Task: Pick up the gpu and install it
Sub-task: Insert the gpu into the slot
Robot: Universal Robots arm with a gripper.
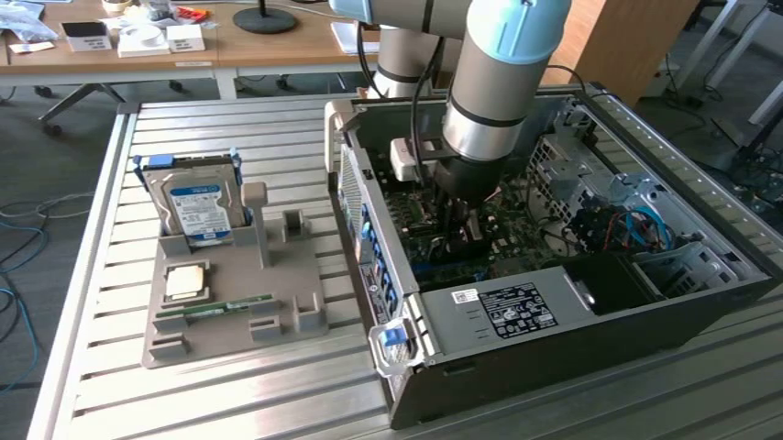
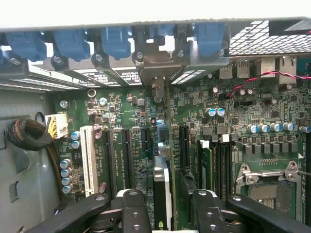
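Gripper [image 2: 163,213] down inside the open computer case [image 1: 685,312], directly over the motherboard [image 2: 204,121]. Jaws stand apart, one black finger [image 2: 133,211] each side of the gpu [image 2: 160,189]; a gap shows on both sides, so I read it as released, not clamping.

gpu stands on edge between the fingers, top edge toward the wrist camera, running down into a slot on the motherboard in line with the rear bracket opening under the blue retention clips [image 2: 116,41]. Whether it is fully seated I cannot tell.

Handling judgement:
- light, thin, rigid card; will not flex much before something cracks
- exposed circuit side is fragile; components and edge contacts should not be pinched
- smooth flat faces, likely slippery under hard pads
- best hold looks like across the two flat faces near the upper edge, mid-length, force straight down along the slot, no twisting

On the worktop [image 1: 245,403] beside the case, the grey holder [image 1: 233,302] carries a blue-labelled hard drive [image 1: 202,211] and a RAM stick [image 1: 226,307], well apart from the gripper
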